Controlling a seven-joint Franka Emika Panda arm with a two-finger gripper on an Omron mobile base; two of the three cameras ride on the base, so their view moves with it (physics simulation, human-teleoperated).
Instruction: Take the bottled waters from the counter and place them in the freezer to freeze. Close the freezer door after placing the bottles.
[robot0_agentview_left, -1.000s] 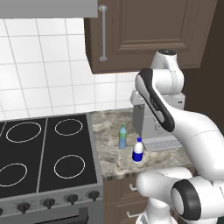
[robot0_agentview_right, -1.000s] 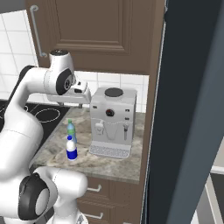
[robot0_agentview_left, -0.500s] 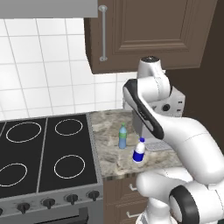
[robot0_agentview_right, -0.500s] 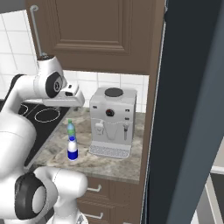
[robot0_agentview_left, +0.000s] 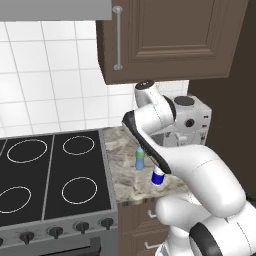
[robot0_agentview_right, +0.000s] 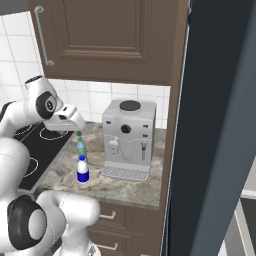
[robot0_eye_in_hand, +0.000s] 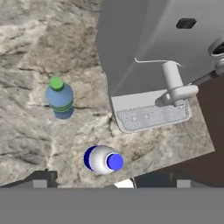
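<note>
Counter (robot0_eye_in_hand: 30, 131): mottled stone, two bottles (robot0_eye_in_hand: 103, 159) upright | coffee machine (robot0_eye_in_hand: 148, 57) at 2 o'clock | gripper (robot0_eye_in_hand: 111, 178) jaws spread, empty

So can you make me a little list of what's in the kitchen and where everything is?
blue-green bottle: upright on the counter, apart from the other bottle
white bottle: upright on the counter, nearer the front edge
coffee machine: on the counter, beside the bottles
stovetop: next to the counter
gripper: above the bottles, open, holding nothing
freezer: past the coffee machine
</note>
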